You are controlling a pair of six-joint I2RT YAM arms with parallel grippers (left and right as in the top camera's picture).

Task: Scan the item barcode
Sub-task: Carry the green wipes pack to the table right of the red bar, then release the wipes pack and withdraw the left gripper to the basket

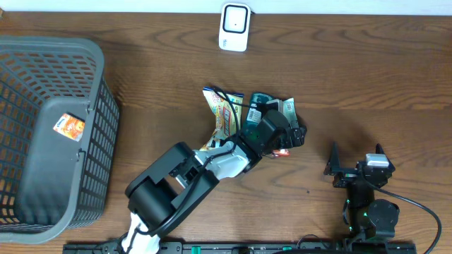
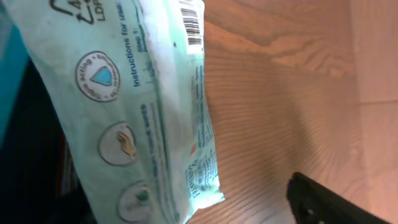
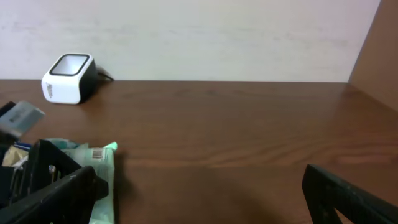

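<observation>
A dark wood-grain worktop [image 1: 367, 77] runs back to a plain pale wall [image 3: 217, 37]. The scanner [image 1: 234, 27] stands at its far edge, near the middle. The wipes pack [image 2: 143, 112] lies mid-worktop beside a snack bag [image 1: 222, 109], with its barcode [image 2: 191, 25] in the left wrist view. The left fingers [image 2: 329, 202] are spread, and the one in clear view is well apart from the pack. The right fingers [image 3: 348, 193] are spread wide over bare wood, gripping nothing. A grey basket [image 1: 99, 141] at the left holds an orange packet [image 1: 69, 126].
</observation>
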